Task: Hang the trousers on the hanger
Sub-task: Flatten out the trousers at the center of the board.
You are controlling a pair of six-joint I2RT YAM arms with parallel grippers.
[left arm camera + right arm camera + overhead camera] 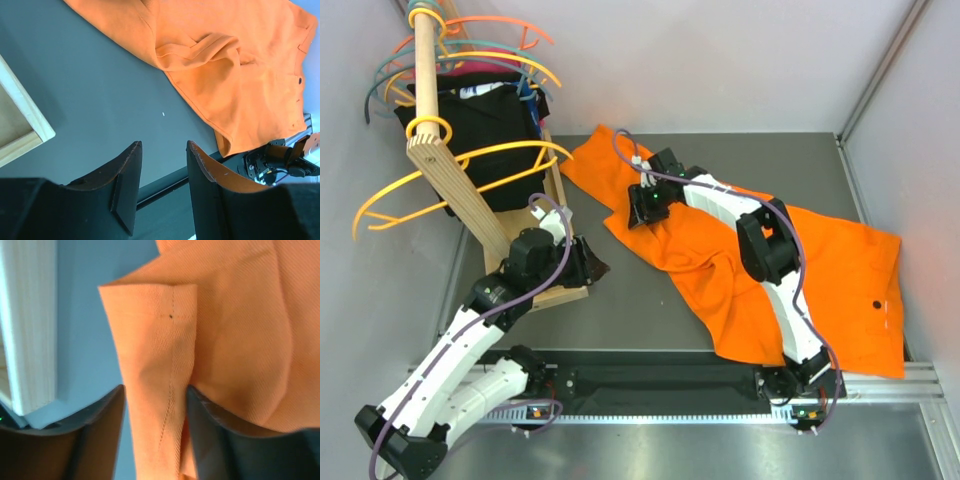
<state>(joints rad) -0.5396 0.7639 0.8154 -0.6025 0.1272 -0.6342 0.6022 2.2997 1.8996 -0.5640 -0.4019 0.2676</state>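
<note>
L gripper (164, 145): jaws approx half apart, nothing betw them, bare table (100, 90) below. It sits just R of the wooden rack (455, 185), at the base's near end.

R gripper (155, 390): jaws closing on either side of a folded hem of the trousers (235, 315), not yet holding cloth, a bit further R of the rack base.

The trousers lie flat on the table, running from beside the rack away to the R, waist end farthest from it.

Amber hanger (515, 146) hangs on the rack itself, apart from the cloth.

Handling (est.): soft, light, limp twill. Will sag + may slide off a thin bar. Pinch at hem or waistband, both layers.

Views:
- Top cam alone shows hanger + whole garment.
- R wrist alone shows the hem fold in the jaws (wrist hides it from above).
- L wrist shows the L jaws empty + waist button (300, 80).
</note>
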